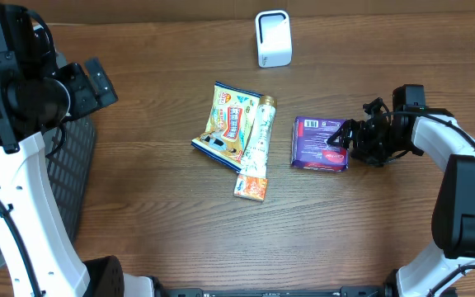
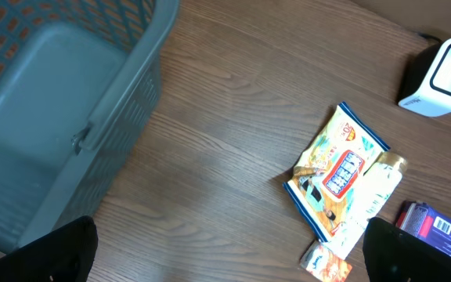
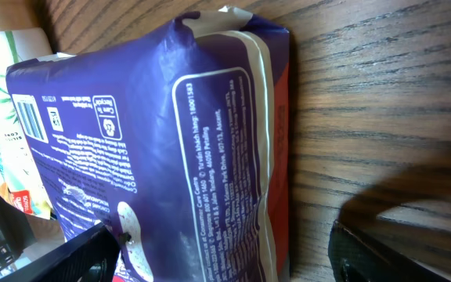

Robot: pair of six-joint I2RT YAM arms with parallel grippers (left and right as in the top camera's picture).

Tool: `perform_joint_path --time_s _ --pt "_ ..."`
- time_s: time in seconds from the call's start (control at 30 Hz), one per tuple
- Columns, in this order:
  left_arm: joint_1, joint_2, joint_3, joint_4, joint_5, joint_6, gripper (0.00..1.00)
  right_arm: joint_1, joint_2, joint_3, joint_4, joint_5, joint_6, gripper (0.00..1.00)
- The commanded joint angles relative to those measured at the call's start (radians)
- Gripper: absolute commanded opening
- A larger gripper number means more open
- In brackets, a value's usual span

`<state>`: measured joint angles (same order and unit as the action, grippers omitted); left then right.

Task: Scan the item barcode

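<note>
Four loose items flat on the brown wooden bench point(image 1: 155, 223), plus one container off to the left. Nearest: small orange sachet point(image 1: 251, 188), touching the near end of a pale green-and-white tube point(image 1: 258, 136).

Just right of these and apart from them, the task's thing: purple plastic-wrapped pack point(image 1: 318, 143) with white print, lying flat, a small white barcode panel point(image 3: 30, 117) on its upward face. Right hand point(image 1: 342, 142) low at the pack's right end, open, not gripping, black fingers point(image 3: 398, 251) set either side of the pack's corner. One finger clear of the wrap with bare wood between; the other close against the printed face, contact there impossible to confirm.

Further back, yellow foil snack bag point(image 1: 229, 122) with blue edging and a red label, lying tilted, the tube overlapping its right edge.

At the left edge, grey-blue plastic basket point(image 2: 124, 117) with lattice walls, partly under the left arm in the overhead view. Inside it, only a smooth moulded floor to be seen from the left wrist view. Left hand point(image 2: 229, 235) raised above the bench beside the basket, open wide, gripping nothing, dark fingertips at the two lower corners of its own view.

Farthest away, near the back edge: small white box-shaped scanner point(image 1: 273, 37) with a rounded window, standing upright, well apart from the pack.
</note>
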<state>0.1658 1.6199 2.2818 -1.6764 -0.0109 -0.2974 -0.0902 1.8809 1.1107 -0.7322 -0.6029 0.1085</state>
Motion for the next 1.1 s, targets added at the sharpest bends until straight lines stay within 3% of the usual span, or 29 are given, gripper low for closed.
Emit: perform_joint_path --time_s 0.0,0.43,1.07 --pt "0.004 0.003 -0.005 0.001 0.004 -0.014 1.0 0.0 -0.005 -0.004 0.007 -0.023 -0.001 0.86" --pt "0.004 0.003 -0.005 0.001 0.004 -0.014 1.0 -0.018 -0.005 -0.004 0.107 -0.194 0.004 0.85" --pt "0.004 0.003 -0.005 0.001 0.004 -0.014 1.0 -0.018 -0.005 -0.068 0.204 -0.103 0.098 0.8"
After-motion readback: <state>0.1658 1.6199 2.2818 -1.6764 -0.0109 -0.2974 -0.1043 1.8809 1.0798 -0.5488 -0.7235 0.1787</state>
